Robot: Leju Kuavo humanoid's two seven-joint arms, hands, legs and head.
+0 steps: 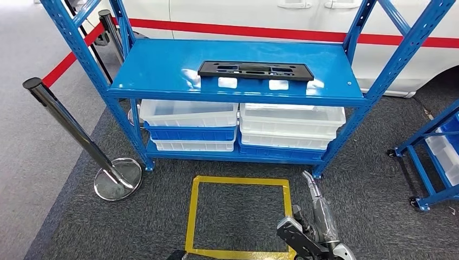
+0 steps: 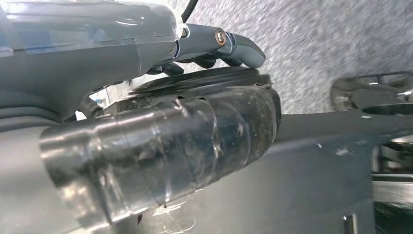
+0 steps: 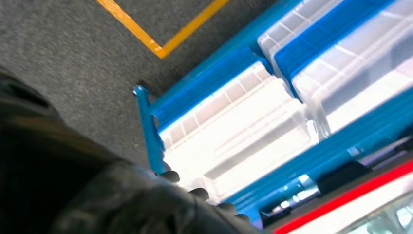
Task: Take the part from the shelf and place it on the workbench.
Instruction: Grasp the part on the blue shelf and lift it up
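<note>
The part point(image 1: 255, 70) lies flat mid-shelf point(image 1: 162, 70), near the front edge for easy reach. The right hand point(image 1: 316, 216) hangs below it, holding nothing, fingers' spread unclear; left hand point(image 2: 146, 141) likewise unclear.

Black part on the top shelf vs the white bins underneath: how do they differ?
The black part is flat, thin and dark with cut-outs; the white bins are deep, translucent tubs. The black part lies alone on the open top deck of the blue shelf; the white bins sit stacked with blue bins on the lower level. The black part lies slightly askew to the shelf edge; the white bins sit square. Both are untouched; the right robot hand is well above the floor.
</note>
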